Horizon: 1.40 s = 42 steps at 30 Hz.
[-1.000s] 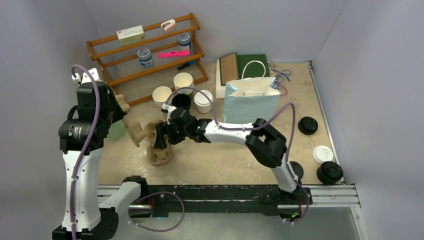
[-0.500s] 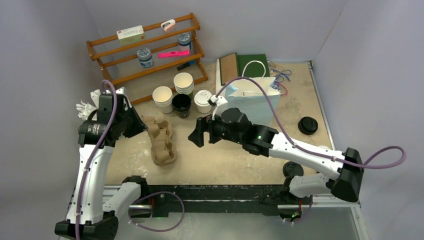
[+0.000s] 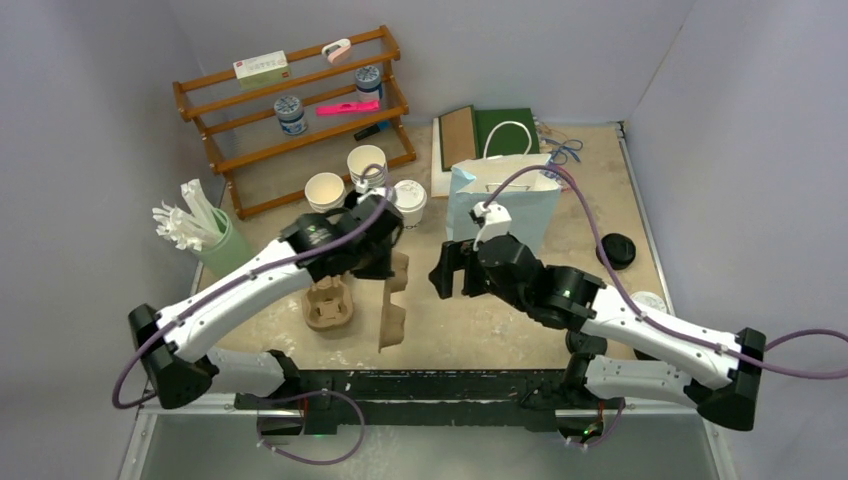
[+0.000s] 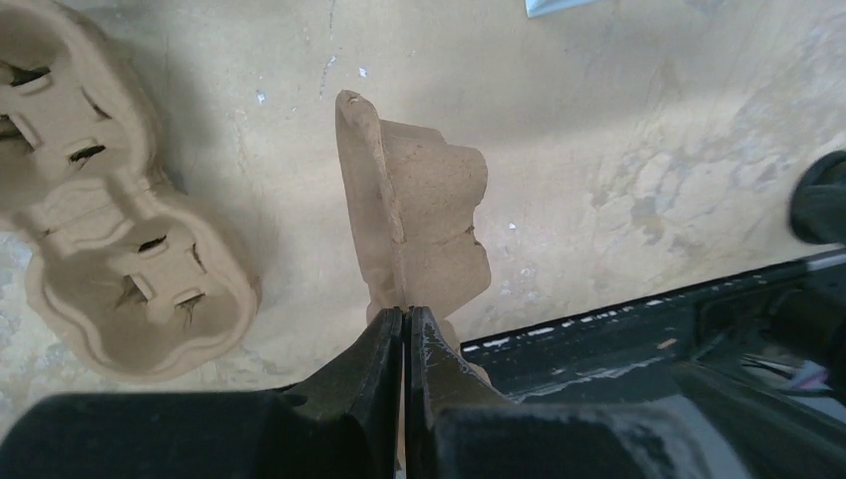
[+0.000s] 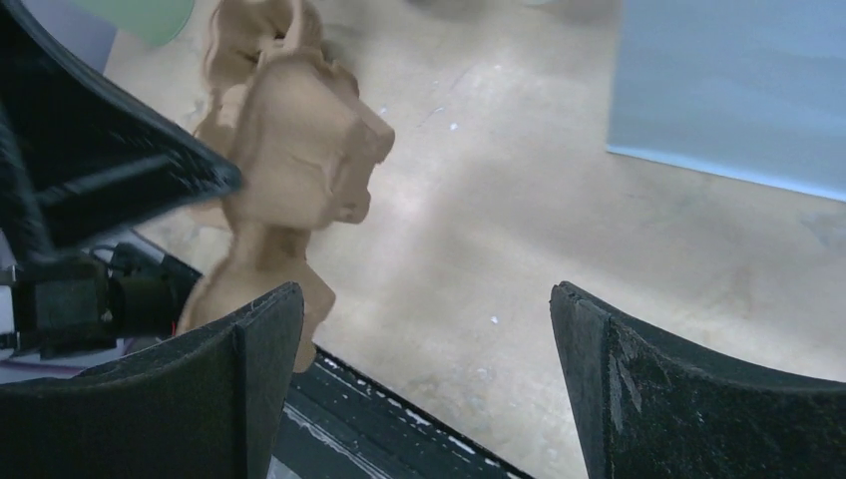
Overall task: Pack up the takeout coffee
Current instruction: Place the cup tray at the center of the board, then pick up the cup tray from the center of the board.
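A white-lidded cream cup of takeout coffee (image 3: 408,196) stands by the lidless cups at the back. My left gripper (image 3: 384,260) (image 4: 406,311) is shut on the edge of a brown pulp cup carrier (image 3: 392,302) (image 4: 419,225), which hangs on edge just above the table. A second carrier (image 3: 327,305) (image 4: 110,264) lies flat to its left. My right gripper (image 3: 441,272) (image 5: 424,299) is open wide and empty, just right of the held carrier (image 5: 294,140).
A light blue paper bag (image 3: 502,200) (image 5: 728,90) stands open behind the right gripper. Lidless cream cups (image 3: 366,166) and a wooden rack (image 3: 295,100) sit at the back. A green cup of straws (image 3: 222,252) is at the left; loose lids (image 3: 615,250) lie at the right.
My left arm swung from the far left to the centre, carrying one carrier off while the other stayed on the table. My right gripper drew back to the right and opened wide.
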{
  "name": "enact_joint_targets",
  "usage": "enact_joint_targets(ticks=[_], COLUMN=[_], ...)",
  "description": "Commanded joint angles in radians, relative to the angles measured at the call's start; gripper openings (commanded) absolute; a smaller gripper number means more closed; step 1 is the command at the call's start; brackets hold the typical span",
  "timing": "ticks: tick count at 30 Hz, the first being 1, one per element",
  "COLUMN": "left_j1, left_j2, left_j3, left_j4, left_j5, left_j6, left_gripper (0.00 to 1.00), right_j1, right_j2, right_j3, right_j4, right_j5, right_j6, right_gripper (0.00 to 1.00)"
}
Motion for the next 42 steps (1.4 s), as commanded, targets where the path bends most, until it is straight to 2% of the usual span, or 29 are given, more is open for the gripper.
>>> enact_joint_targets(ticks=[1, 4, 7, 8, 9, 10, 11, 13, 17, 20, 23, 27, 31, 33, 37, 42], left_j1=[-0.119, -0.147, -0.149, -0.149, -0.149, -0.149, -0.148, -0.145, -0.111, -0.013, 0.094, 0.191, 0.298, 0.338, 0.379, 0.387], left_j2=[0.080, 0.153, 0.235, 0.264, 0.292, 0.319, 0.339, 0.375, 0.356, 0.239, 0.094, -0.031, -0.070, -0.088, -0.120, -0.144], left_j3=[0.009, -0.017, -0.009, 0.006, 0.027, 0.053, 0.075, 0.117, 0.148, 0.052, -0.067, -0.111, -0.096, -0.068, -0.015, -0.003], left_j4=[0.064, 0.143, 0.218, 0.241, 0.256, 0.266, 0.278, 0.270, 0.239, 0.291, 0.346, 0.310, 0.215, 0.168, 0.074, 0.061], left_j5=[-0.221, -0.277, -0.272, -0.257, -0.231, -0.198, -0.159, -0.099, -0.022, 0.091, 0.163, 0.144, 0.144, 0.092, -0.060, -0.098], left_j6=[-0.034, -0.027, -0.014, -0.004, 0.006, 0.017, 0.039, 0.052, 0.060, 0.036, 0.037, 0.086, 0.139, 0.167, 0.211, 0.231], left_gripper=[0.01, 0.02, 0.13, 0.27, 0.48, 0.64, 0.73, 0.83, 0.85, 0.81, 0.75, 0.71, 0.70, 0.71, 0.75, 0.75], right_j1=[-0.002, -0.002, -0.003, -0.002, -0.002, -0.002, -0.003, -0.003, -0.003, -0.001, 0.001, 0.001, 0.001, 0.002, 0.002, 0.001], right_j2=[-0.091, -0.140, -0.162, -0.164, -0.165, -0.165, -0.165, -0.168, -0.197, -0.160, -0.117, 0.020, 0.236, 0.301, 0.345, 0.463], right_j3=[0.017, 0.020, 0.036, 0.043, 0.046, 0.048, 0.048, 0.040, -0.042, -0.064, -0.089, -0.076, 0.022, 0.065, 0.048, 0.130], right_j4=[-0.121, -0.158, -0.193, -0.201, -0.206, -0.211, -0.212, -0.231, -0.156, -0.132, -0.050, 0.048, 0.003, 0.007, 0.059, -0.070], right_j5=[0.187, 0.206, 0.208, 0.205, 0.199, 0.195, 0.187, 0.145, 0.016, -0.059, -0.143, -0.269, -0.323, -0.328, -0.444, -0.523], right_j6=[0.070, 0.078, 0.078, 0.076, 0.069, 0.057, 0.042, 0.038, -0.025, -0.086, -0.206, -0.396, -0.545, -0.663, -0.817, -1.063], right_gripper=[0.94, 0.93, 0.93, 0.94, 0.94, 0.94, 0.94, 0.94, 0.85, 0.78, 0.77, 0.79, 0.85, 0.85, 0.85, 0.87])
